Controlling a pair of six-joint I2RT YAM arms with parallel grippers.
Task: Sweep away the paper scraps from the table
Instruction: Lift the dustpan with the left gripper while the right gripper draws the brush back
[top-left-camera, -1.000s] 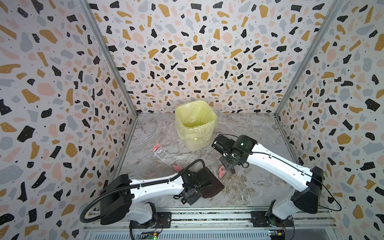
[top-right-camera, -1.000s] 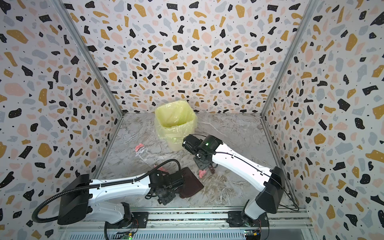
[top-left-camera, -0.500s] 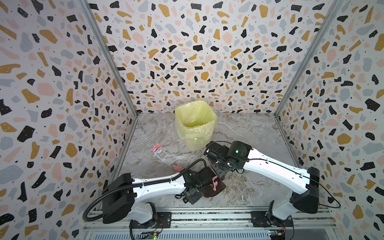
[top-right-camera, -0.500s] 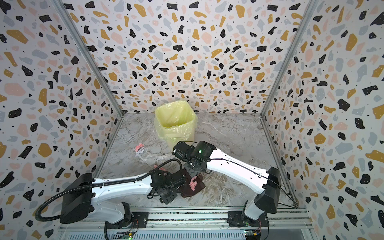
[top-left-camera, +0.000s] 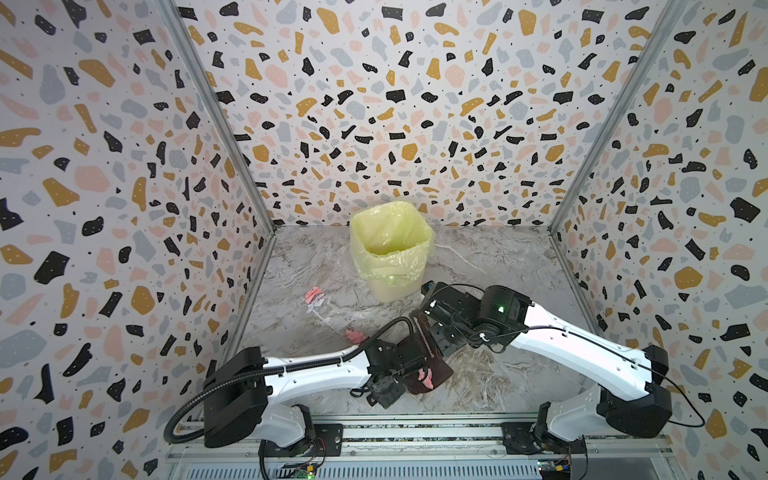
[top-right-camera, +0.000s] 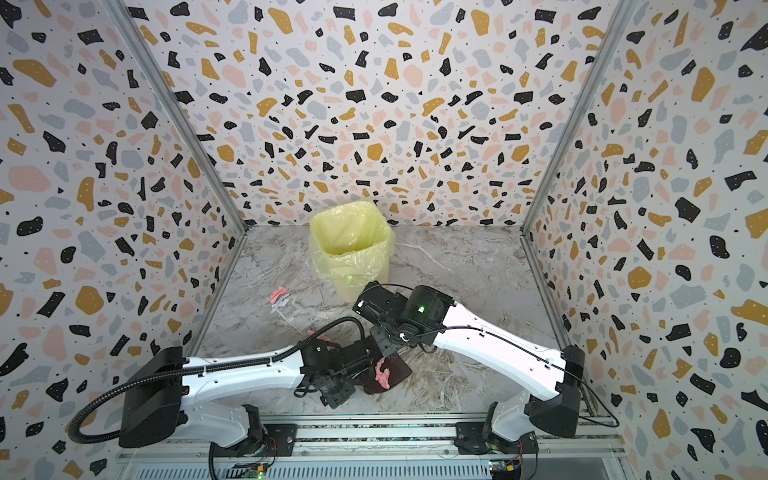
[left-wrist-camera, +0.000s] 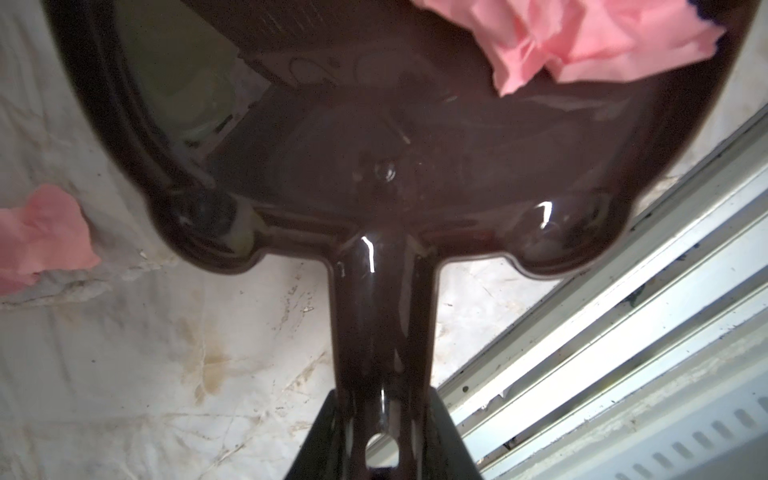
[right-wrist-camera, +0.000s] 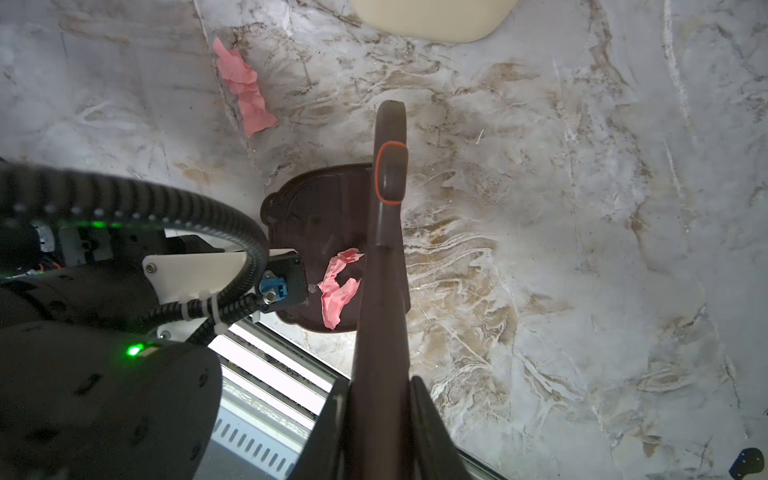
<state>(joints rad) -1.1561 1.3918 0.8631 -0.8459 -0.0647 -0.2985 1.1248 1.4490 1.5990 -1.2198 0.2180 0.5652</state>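
On the bench (top-left-camera: 490, 266) at 6 o'clock, with left gripper (left-wrist-camera: 381, 432) clamped on the dustpan (top-left-camera: 438, 365) handle and right gripper (right-wrist-camera: 380, 415) clamped on the brush (right-wrist-camera: 384, 270), press pan lip flat, sweep short, one pink scrap (top-left-camera: 424, 376) aboard, other paper scraps (top-left-camera: 313, 294) loose toward 10 o'clock.

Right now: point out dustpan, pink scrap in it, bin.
dustpan (right-wrist-camera: 316, 216): right wrist view, bare pan floor.
pink scrap (right-wrist-camera: 336, 295): right wrist view, its lower half.
bin (top-left-camera: 395, 286): in a top view, front wall.
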